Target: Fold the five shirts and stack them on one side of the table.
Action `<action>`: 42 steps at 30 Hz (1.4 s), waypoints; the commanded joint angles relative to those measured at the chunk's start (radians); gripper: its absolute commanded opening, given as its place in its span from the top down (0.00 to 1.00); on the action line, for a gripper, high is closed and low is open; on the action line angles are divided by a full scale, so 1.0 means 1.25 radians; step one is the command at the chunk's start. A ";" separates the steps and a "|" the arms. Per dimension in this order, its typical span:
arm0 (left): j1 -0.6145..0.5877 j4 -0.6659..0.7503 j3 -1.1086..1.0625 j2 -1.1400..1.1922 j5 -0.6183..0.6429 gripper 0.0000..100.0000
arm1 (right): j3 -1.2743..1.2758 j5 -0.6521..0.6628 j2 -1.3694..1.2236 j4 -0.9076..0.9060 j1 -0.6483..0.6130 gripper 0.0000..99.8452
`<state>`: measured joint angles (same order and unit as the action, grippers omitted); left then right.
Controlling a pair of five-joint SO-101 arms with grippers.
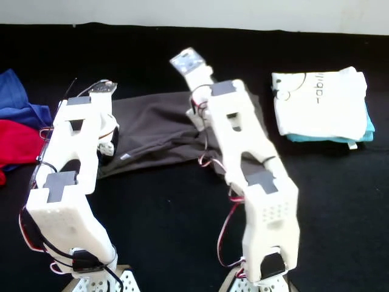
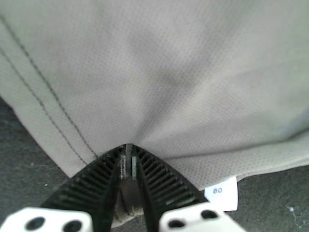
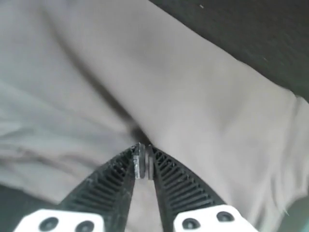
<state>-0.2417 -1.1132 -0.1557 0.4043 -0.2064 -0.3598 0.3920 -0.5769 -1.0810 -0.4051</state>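
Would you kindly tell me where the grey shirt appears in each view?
High view: the grey shirt lies spread on the black table between the two arms.
Left wrist view: it lies beneath the left gripper, which pinches it near the stitched hem.
Right wrist view: it lies beneath the right gripper, which is shut but holds none of it.
Shared landmark: the white tag at the shirt's edge, high and left wrist views.

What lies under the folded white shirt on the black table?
Under the white shirt, a teal shirt peeks out along the near and right edges. Most of it is covered, as is anything beneath it.
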 commanded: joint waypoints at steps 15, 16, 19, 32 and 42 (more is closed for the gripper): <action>0.007 0.028 0.013 0.007 0.006 0.99 | -0.395 0.014 -0.144 -0.511 0.041 0.97; 0.007 0.028 0.013 0.007 0.006 0.99 | -0.390 0.014 -0.145 -0.532 0.045 0.97; 0.007 0.028 0.013 0.007 0.006 0.99 | -0.347 0.015 -0.142 -0.544 0.055 0.97; 0.007 0.028 0.013 0.007 0.006 0.99 | 0.029 0.059 0.099 -0.546 0.063 0.97; 0.007 0.028 0.013 0.007 0.006 0.99 | 0.085 0.054 0.293 -0.229 0.152 0.97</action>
<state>-0.2417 -1.1132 -0.1557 0.4043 -0.2064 -0.2601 0.4549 -0.2562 -1.5321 -0.2716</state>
